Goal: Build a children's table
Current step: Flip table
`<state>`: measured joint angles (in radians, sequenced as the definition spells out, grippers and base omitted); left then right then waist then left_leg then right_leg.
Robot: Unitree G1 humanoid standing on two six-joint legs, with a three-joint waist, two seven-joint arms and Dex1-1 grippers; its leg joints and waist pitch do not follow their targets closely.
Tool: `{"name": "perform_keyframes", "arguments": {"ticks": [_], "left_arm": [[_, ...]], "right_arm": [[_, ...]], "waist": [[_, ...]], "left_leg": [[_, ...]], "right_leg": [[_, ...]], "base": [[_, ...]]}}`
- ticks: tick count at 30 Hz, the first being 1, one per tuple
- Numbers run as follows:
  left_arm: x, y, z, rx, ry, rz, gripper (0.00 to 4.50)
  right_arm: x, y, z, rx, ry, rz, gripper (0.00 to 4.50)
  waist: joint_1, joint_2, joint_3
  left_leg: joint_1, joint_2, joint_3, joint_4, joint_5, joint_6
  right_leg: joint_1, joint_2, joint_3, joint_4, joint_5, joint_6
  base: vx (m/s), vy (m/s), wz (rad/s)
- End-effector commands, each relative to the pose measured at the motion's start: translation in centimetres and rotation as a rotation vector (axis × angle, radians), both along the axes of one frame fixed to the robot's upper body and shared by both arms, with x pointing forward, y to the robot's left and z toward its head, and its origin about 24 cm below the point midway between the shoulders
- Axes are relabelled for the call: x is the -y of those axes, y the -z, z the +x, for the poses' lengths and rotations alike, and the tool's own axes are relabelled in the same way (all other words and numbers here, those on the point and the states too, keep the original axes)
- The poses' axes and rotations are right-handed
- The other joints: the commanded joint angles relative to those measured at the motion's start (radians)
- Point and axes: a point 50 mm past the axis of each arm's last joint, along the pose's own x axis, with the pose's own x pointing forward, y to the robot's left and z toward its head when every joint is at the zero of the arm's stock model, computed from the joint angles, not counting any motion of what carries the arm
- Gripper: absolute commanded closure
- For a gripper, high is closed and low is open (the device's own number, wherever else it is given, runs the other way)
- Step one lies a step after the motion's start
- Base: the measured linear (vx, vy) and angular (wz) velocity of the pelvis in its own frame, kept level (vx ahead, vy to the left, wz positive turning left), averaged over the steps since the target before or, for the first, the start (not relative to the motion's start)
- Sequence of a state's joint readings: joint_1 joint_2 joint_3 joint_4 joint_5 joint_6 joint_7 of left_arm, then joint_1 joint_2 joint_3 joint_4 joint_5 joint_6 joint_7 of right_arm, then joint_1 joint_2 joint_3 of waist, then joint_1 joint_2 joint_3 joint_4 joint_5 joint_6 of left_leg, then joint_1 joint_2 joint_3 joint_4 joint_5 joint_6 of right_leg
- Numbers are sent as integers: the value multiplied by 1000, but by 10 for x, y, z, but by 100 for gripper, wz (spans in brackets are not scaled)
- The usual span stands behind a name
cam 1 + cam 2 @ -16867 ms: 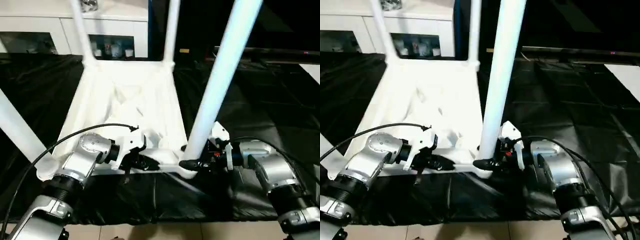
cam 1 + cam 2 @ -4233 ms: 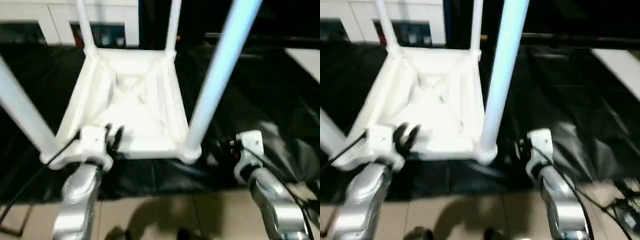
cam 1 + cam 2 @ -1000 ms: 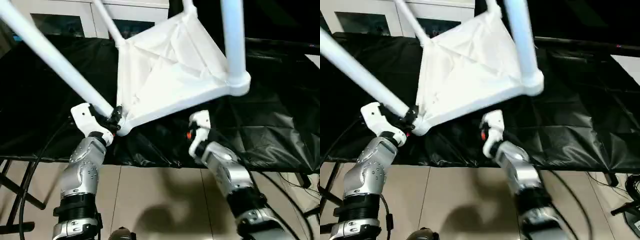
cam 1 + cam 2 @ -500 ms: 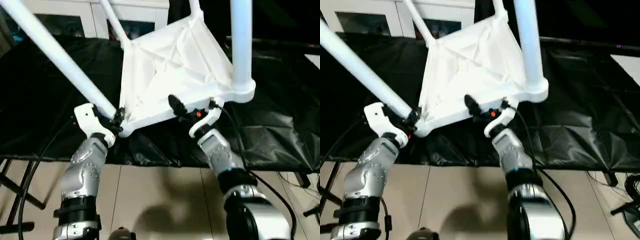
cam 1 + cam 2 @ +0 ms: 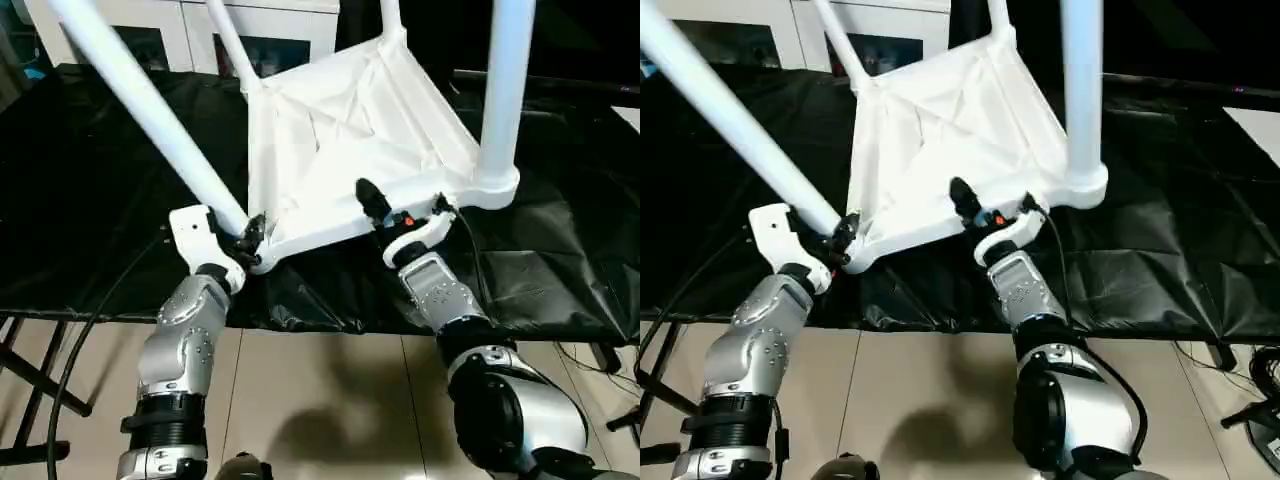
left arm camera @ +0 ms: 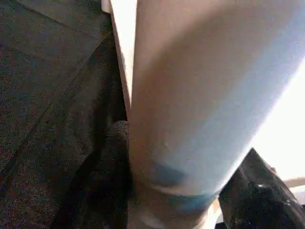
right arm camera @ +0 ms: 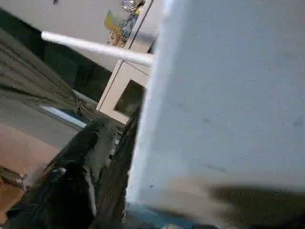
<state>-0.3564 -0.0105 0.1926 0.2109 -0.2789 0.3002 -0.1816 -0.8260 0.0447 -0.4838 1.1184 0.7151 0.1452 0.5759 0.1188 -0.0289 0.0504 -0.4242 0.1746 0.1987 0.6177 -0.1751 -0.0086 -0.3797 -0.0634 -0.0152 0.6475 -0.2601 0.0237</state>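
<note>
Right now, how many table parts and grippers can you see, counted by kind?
Table top: 1
Legs, all standing in corner sockets: 4, near left leg, near right leg, far left leg, far right leg
Grippers: 2, left gripper, right gripper
Total: 7

1. We reach our left arm forward and up; the left gripper (image 5: 248,238) clamps its black fingers around a leg's base.
2. We bend our right arm inward; the right gripper (image 5: 385,207) straddles the tabletop's near edge, one finger (image 5: 370,197) above.
</note>
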Motion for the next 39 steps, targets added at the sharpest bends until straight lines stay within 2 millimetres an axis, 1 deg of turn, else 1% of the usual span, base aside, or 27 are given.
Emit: {"name": "perform_keyframes", "arguments": {"ticks": [1, 5, 8, 10, 11, 12, 14, 16, 18, 19, 20, 21, 22, 23, 24, 25, 27, 28, 29, 30, 31, 33, 35, 36, 37, 38, 39], "left_arm": [[18, -8, -1, 44, 75, -51, 232], [17, -8, 0, 52, 72, -35, 232], [17, -8, 0, 56, 70, -29, 232], [15, -9, 0, 64, 58, -17, 232], [15, -9, 0, 65, 53, -13, 232], [11, -9, 1, 71, 26, 24, 176], [6, -10, 2, 91, 13, 39, 163], [-2, -11, 3, 102, -4, 50, 154], [-11, -10, 1, 101, -13, 67, 141], [-12, -10, 1, 100, -15, 71, 141], [-17, -8, -1, 97, -23, 89, 128], [-27, -5, -4, 91, -50, 119, 119], [-27, -5, -4, 91, -50, 119, 106], [-50, 1, -14, 88, -99, 203, 106], [-57, 1, -17, 100, -106, 234, 100], [-62, -2, -20, 123, -101, 260, 84], [-63, -3, -21, 139, -96, 272, 72], [-66, -7, -24, 168, -69, 285, 63], [-68, -10, -25, 189, -46, 313, 57], [-68, -10, -25, 189, -46, 313, 55], [-68, -13, -28, 210, 37, 374, 54], [-67, -11, -30, 204, 85, 417, 54], [-64, -9, -34, 196, 173, 457, 54], [-63, -10, -36, 200, 199, 461, 54], [-61, -12, -38, 206, 244, 467, 54], [-61, -14, -40, 209, 268, 471, 54], [-61, -14, -40, 209, 268, 471, 54]], "right_arm": [[0, -13, 7, 35, -3, 28, 113], [5, -12, 8, 17, 12, 50, 152], [8, -14, 9, 16, 23, 65, 157], [10, -15, 10, 23, 30, 59, 190], [10, -16, 10, 26, 31, 57, 190], [12, -17, 11, 33, 37, 49, 193], [14, -20, 12, 47, 53, 30, 207], [20, -23, 14, 56, 82, 22, 231], [26, -26, 16, 65, 115, 1, 236], [27, -26, 16, 65, 119, -2, 236], [31, -26, 16, 64, 137, -17, 239], [37, -26, 16, 68, 169, -33, 242], [37, -26, 16, 68, 169, -33, 243], [55, -28, 16, 79, 242, -73, 243], [62, -30, 16, 91, 264, -91, 243], [67, -31, 15, 97, 281, -116, 246], [69, -32, 15, 100, 289, -131, 247], [75, -34, 15, 114, 305, -174, 248], [80, -37, 15, 124, 326, -199, 249], [80, -37, 15, 124, 326, -199, 249], [90, -44, 14, 148, 364, -229, 250], [94, -47, 13, 156, 375, -253, 252], [97, -48, 13, 157, 369, -336, 253], [97, -49, 12, 154, 366, -360, 253], [98, -49, 12, 146, 362, -392, 253], [99, -50, 12, 141, 360, -405, 253], [99, -50, 12, 141, 360, -405, 253]], "waist": [[4, -6, -79], [5, -7, -79], [8, -7, -80], [9, -9, -80], [10, -8, -80], [10, -8, -80], [12, -6, -81], [12, -10, -82], [12, -13, -82], [13, 1, -82], [13, -2, -82], [14, 2, -83], [12, 0, -82], [15, 14, -83], [12, 9, -81], [11, 16, -83], [10, 16, -79], [13, 25, -78], [16, 22, -75], [16, 22, -75], [24, 20, -72], [35, 26, -72], [45, 23, -71], [44, 22, -70], [41, 20, -70], [37, 21, -68], [32, 23, -66]], "left_leg": [[47, 65, -25, -61, 35, 96], [46, 65, -24, -60, 39, 102], [47, 66, -25, -59, 43, 104], [46, 65, -24, -58, 50, 105], [46, 65, -24, -58, 52, 105], [47, 65, -24, -57, 51, 106], [48, 66, -25, -57, 58, 101], [49, 65, -25, -55, 81, 99], [48, 63, -23, -54, 87, 104], [48, 64, -24, -54, 79, 101], [50, 65, -24, -54, 79, 99], [49, 64, -25, -53, 81, 95], [49, 64, -25, -54, 79, 94], [49, 64, -27, -53, 73, 86], [48, 64, -28, -55, 67, 85], [50, 65, -27, -56, 51, 73], [54, 67, -25, -61, 8, 52], [56, 68, -26, -63, -11, 41], [57, 68, -26, -69, -52, 18], [57, 68, -26, -69, -52, 18], [65, 69, -21, -71, -94, 0], [68, 67, -21, -74, -113, -14], [72, 67, -17, -75, -118, -31], [71, 66, -14, -76, -123, -34], [63, 65, -15, -84, -145, -54], [63, 67, -14, -88, -163, -61], [62, 67, -16, -93, -199, -79]], "right_leg": [[32, -81, 21, -42, 301, -268], [32, -82, 21, -41, 305, -273], [31, -82, 20, -40, 305, -275], [31, -82, 20, -39, 313, -276], [31, -82, 19, -38, 313, -276], [30, -80, 19, -39, 309, -276], [30, -82, 18, -37, 318, -277], [29, -77, 16, -33, 344, -279], [30, -78, 17, -31, 358, -282], [28, -79, 18, -31, 355, -278], [28, -78, 17, -33, 355, -275], [28, -77, 17, -30, 363, -274], [28, -76, 17, -31, 361, -271], [27, -78, 16, -30, 359, -269], [28, -77, 16, -34, 352, -263], [27, -77, 16, -33, 346, -260], [24, -76, 17, -38, 305, -260], [21, -77, 17, -40, 283, -260], [22, -76, 18, -45, 238, -251], [22, -76, 18, -45, 238, -251], [14, -73, 19, -50, 199, -244], [13, -71, 18, -52, 159, -214], [7, -71, 15, -54, 128, -192], [5, -71, 15, -54, 119, -189], [7, -75, 12, -55, 63, -177], [5, -77, 13, -57, 41, -176], [3, -78, 13, -61, -2, -168]], "base": [[0, 0, 0], [0, 0, 0], [0, 0, 0], [0, 0, 0], [0, 0, 0], [0, 0, 0], [0, 0, 0], [0, 0, 0], [0, 0, 0], [0, 0, 0], [0, 0, 0], [0, 0, 0], [0, 0, 0], [0, 0, 0], [0, 0, 0], [0, 0, 0], [0, 0, 0], [0, 0, 0], [0, 0, 0], [0, 0, 0], [0, 0, 0], [0, 0, 0], [0, 0, 0], [0, 0, 0], [0, 0, 0], [0, 0, 0], [0, 0, 0]]}}
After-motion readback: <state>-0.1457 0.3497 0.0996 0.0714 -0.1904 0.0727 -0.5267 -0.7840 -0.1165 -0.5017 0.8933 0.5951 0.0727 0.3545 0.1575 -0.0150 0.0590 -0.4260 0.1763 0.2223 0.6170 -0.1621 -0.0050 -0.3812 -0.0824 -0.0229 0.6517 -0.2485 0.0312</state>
